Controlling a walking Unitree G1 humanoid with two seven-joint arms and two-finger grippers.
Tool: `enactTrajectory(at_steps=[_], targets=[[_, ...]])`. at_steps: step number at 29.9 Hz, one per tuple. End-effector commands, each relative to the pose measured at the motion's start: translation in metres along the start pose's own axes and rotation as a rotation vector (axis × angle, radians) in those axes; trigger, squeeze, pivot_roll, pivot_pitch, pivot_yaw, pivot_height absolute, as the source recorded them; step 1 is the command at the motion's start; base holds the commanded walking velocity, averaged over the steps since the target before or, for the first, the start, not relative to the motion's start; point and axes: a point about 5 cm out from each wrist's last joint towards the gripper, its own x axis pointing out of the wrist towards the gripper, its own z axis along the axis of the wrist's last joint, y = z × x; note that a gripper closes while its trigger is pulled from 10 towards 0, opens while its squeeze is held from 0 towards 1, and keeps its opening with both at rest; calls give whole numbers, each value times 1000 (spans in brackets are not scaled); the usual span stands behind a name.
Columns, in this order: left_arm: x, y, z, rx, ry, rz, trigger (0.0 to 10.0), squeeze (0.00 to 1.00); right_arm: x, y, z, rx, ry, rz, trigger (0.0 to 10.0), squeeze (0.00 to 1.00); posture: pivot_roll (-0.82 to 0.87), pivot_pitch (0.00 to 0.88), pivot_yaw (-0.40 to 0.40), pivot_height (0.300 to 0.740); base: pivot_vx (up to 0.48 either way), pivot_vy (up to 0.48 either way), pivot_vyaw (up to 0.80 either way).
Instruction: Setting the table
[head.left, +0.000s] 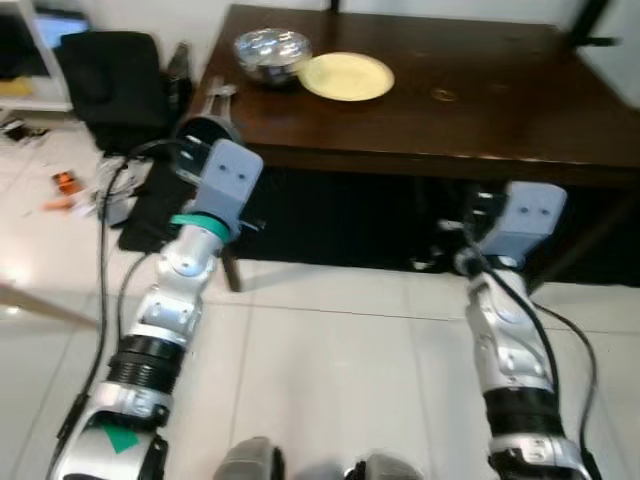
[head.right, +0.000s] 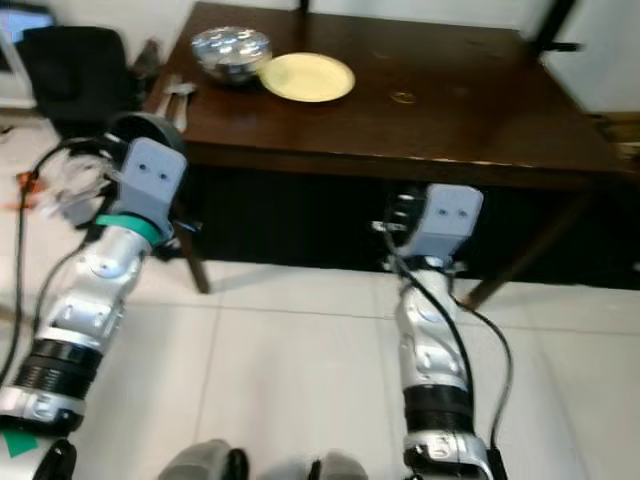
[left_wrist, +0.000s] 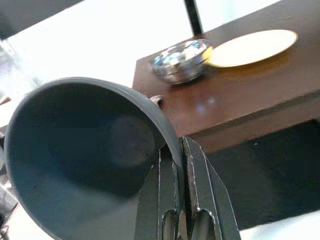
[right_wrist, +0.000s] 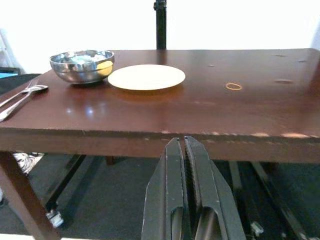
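Observation:
My left gripper (left_wrist: 180, 165) is shut on the rim of a dark grey cup (left_wrist: 85, 155), held in front of the table's left front corner; the cup (head.left: 205, 130) peeks out past the wrist. On the dark wooden table (head.left: 480, 110) a pale yellow plate (head.left: 346, 76) lies beside a shiny metal bowl (head.left: 270, 52). Cutlery (right_wrist: 20, 97) lies near the table's left edge. My right gripper (right_wrist: 184, 155) is shut with nothing in it, below the table's front edge near the middle.
A black chair (head.left: 110, 75) stands left of the table, with cables and clutter (head.left: 60, 185) on the white tiled floor. A small ring (right_wrist: 233, 86) lies on the tabletop right of the plate. A black stand pole (right_wrist: 160, 25) rises behind the table.

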Motion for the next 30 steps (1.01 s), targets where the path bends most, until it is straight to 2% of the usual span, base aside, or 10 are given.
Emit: enactTrajectory(at_steps=[1, 5, 14, 23, 30], targets=[[0, -9, 2, 6, -7, -33, 10000, 0, -3, -15, -5, 9, 26, -74, 10000, 0, 33, 0, 40, 740, 480, 0, 0], [0, -9, 2, 5, -8, -36, 10000, 0, -3, -23, -6, 19, 35, -123, 10000, 0, 30, 0, 42, 740, 480, 0, 0], [1, -11, 2, 2, -10, -52, 10000, 0, -7, -31, -7, 4, 45, -160, 10000, 0, 24, 0, 45, 740, 480, 0, -800], [1, -12, 2, 5, -12, -65, 10000, 0, -6, -32, -7, -7, 42, -175, 10000, 0, 26, 0, 46, 740, 480, 0, 0], [-1, -13, 10, 82, -77, -148, 10000, 0, -5, -32, -6, -16, 38, -174, 10000, 0, 29, 0, 48, 740, 480, 0, 0]])
